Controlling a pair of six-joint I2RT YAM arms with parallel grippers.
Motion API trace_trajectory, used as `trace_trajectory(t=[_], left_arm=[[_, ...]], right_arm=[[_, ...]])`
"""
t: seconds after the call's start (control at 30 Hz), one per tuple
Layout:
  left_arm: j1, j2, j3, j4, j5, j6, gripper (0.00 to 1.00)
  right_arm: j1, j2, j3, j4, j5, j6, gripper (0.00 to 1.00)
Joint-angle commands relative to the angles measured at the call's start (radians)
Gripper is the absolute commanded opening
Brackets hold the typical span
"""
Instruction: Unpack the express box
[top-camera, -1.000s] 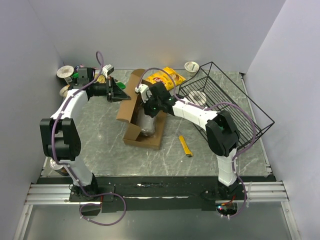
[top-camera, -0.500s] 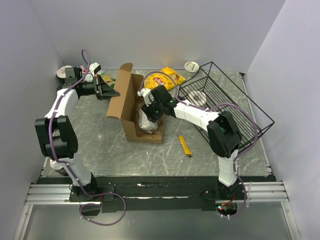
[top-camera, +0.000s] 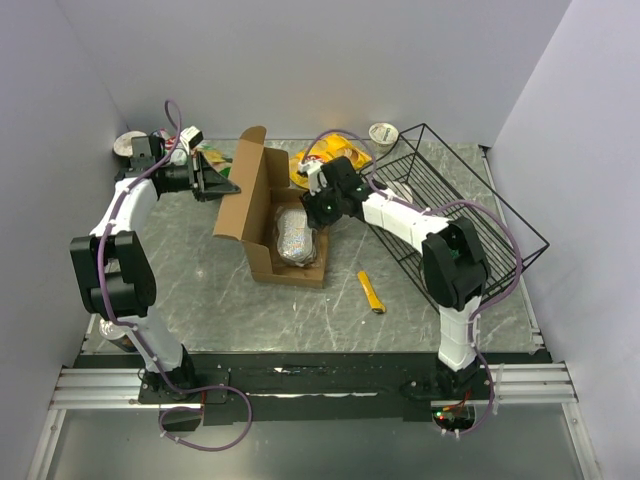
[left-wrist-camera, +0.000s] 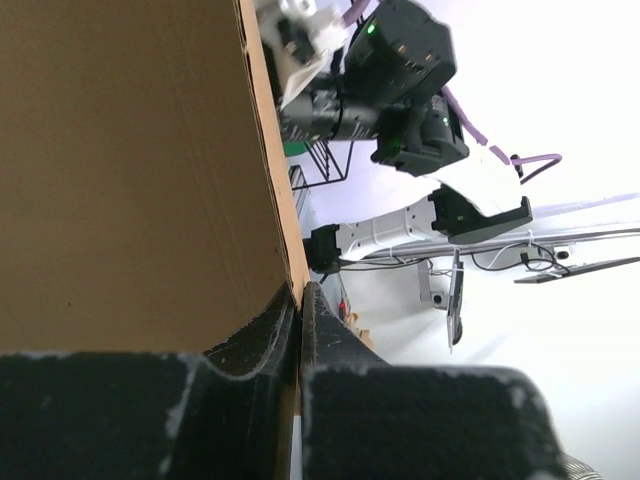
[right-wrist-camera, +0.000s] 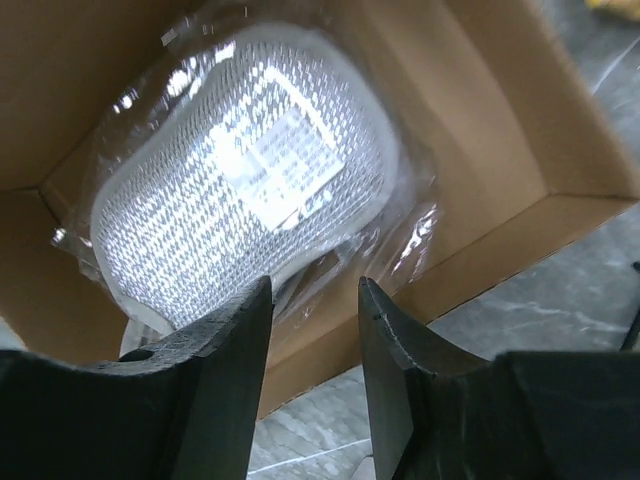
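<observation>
The express box (top-camera: 262, 262), brown cardboard, lies open at mid-table with its lid (top-camera: 243, 185) standing up on the left. My left gripper (top-camera: 222, 186) is shut on the lid's edge; in the left wrist view the fingers (left-wrist-camera: 298, 305) pinch the cardboard (left-wrist-camera: 130, 170). Inside the box lies a white mesh item in clear plastic wrap (top-camera: 293, 235), which fills the right wrist view (right-wrist-camera: 240, 170). My right gripper (top-camera: 318, 207) hovers over the box's far right rim. It is open (right-wrist-camera: 313, 290) with nothing between its fingers, just above the wrap and the box wall (right-wrist-camera: 560, 150).
A black wire basket (top-camera: 450, 210) stands tilted at the right, behind the right arm. A yellow snack bag (top-camera: 325, 155) lies behind the box. A yellow utility knife (top-camera: 371, 291) lies right of the box. A small cup (top-camera: 383, 132) and several cups (top-camera: 130, 143) sit along the back.
My left gripper pulled the lid leftwards, then held still. My right gripper opened, let go of the wrapped item in the box, and drew back a little to the right.
</observation>
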Motion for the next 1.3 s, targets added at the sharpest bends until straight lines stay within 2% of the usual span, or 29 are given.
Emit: trace_trajectory(t=[0.0, 0.3, 0.43, 0.5, 0.7, 0.73, 0.8, 0.87, 0.9, 1.0, 1.27], left_arm=[[-0.003, -0.002, -0.015, 0.022, 0.042, 0.017, 0.08], [-0.001, 0.007, -0.015, 0.031, 0.045, 0.007, 0.08], [-0.003, 0.01, -0.02, 0.034, 0.047, 0.006, 0.07], [-0.003, 0.009, -0.023, 0.045, 0.047, 0.0, 0.07], [-0.003, 0.009, -0.032, 0.048, 0.045, 0.0, 0.07], [-0.003, 0.009, -0.032, 0.051, 0.047, 0.0, 0.07], [-0.003, 0.009, -0.033, 0.051, 0.045, 0.0, 0.07], [-0.001, 0.007, -0.035, 0.053, 0.045, 0.0, 0.07], [-0.001, 0.007, -0.038, 0.056, 0.044, -0.002, 0.07], [-0.003, 0.007, -0.047, 0.06, 0.037, -0.005, 0.07], [0.008, 0.012, -0.032, 0.048, 0.016, 0.015, 0.07]], right_arm=[[-0.019, 0.042, 0.095, 0.006, -0.041, 0.016, 0.47], [-0.027, 0.139, 0.121, 0.002, -0.04, 0.014, 0.54], [-0.03, 0.159, 0.118, -0.011, -0.067, 0.023, 0.66], [-0.03, 0.162, 0.114, -0.02, -0.083, 0.031, 0.66], [-0.032, 0.165, 0.079, -0.029, -0.192, 0.059, 0.51], [-0.03, 0.165, 0.074, -0.031, -0.207, 0.063, 0.44], [-0.032, 0.163, 0.071, -0.032, -0.254, 0.065, 0.37], [-0.03, 0.16, 0.074, -0.032, -0.275, 0.06, 0.25], [-0.03, 0.153, 0.077, -0.029, -0.278, 0.056, 0.15], [-0.032, 0.127, 0.1, -0.031, -0.279, 0.033, 0.0], [-0.027, -0.047, 0.149, -0.018, -0.321, 0.052, 0.0]])
